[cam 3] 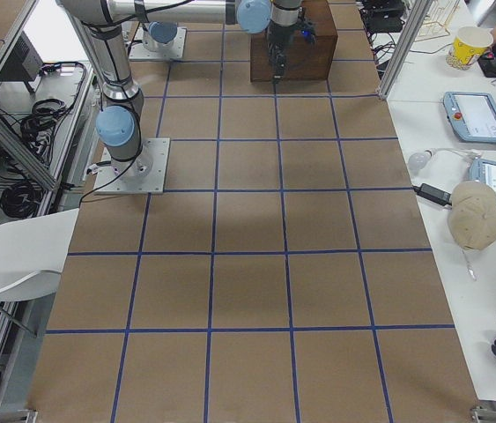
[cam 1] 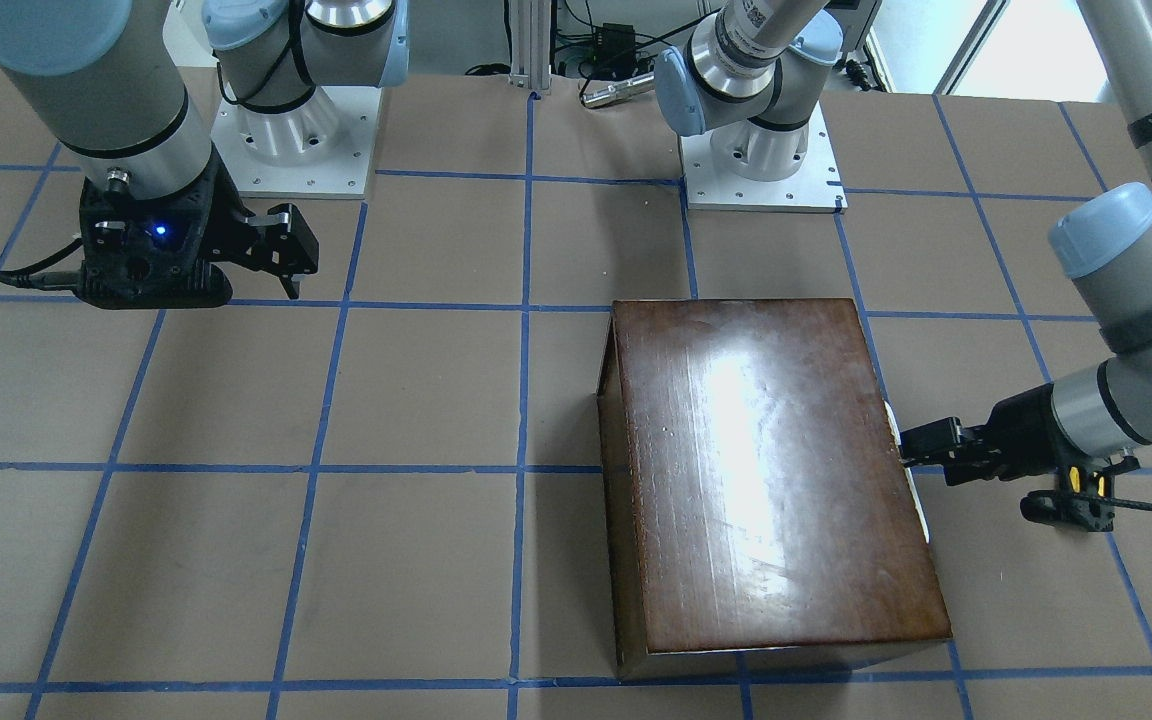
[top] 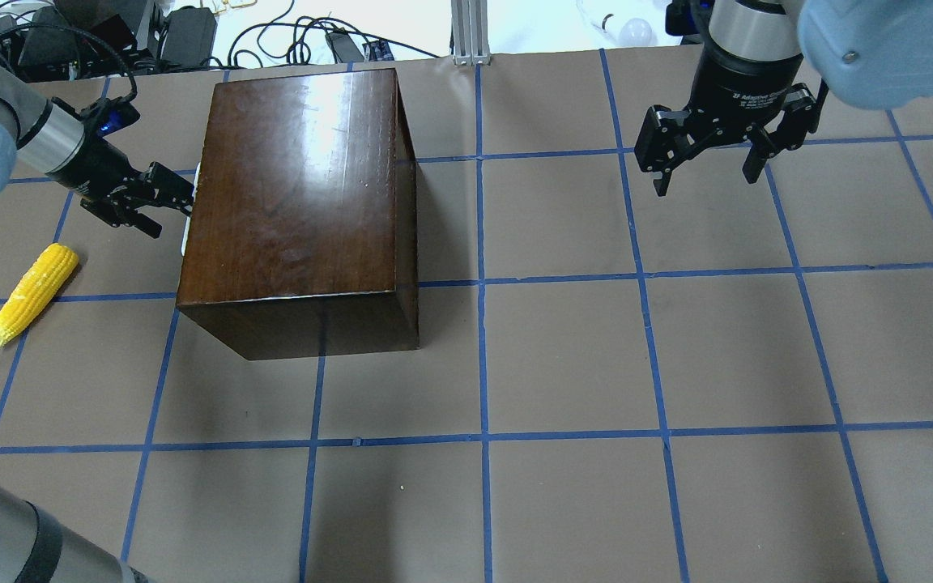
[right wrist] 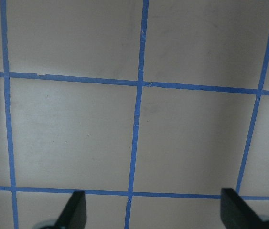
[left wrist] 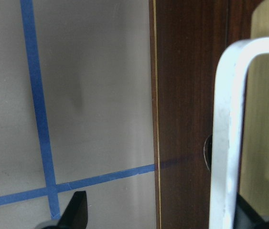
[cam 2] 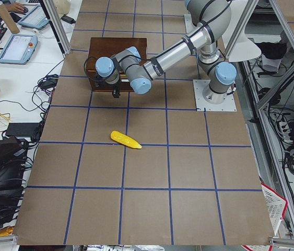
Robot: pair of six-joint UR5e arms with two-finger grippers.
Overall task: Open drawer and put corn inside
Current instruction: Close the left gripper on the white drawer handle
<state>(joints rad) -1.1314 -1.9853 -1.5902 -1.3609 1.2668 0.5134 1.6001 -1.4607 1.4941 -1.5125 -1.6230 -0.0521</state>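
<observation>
The glossy dark-brown box (top: 296, 186) stands left of centre, with its drawer shut. The drawer's dark front panel (left wrist: 187, 95) and whitish handle (left wrist: 226, 133) fill the right half of the left wrist view. My left gripper (top: 173, 207) is open at that front. The handle stands between its fingers (left wrist: 77, 210), close to the right one. It also shows in the front-facing view (cam 1: 911, 450). The yellow corn (top: 33, 295) lies on the table left of the box, beside the left arm. My right gripper (top: 705, 182) is open and empty above bare table at the far right.
The table is brown paper with a blue tape grid (top: 483, 275). The two arm bases (cam 1: 761, 160) stand at the robot's edge. Cables and power bricks (top: 183, 32) lie beyond the far edge, behind the box.
</observation>
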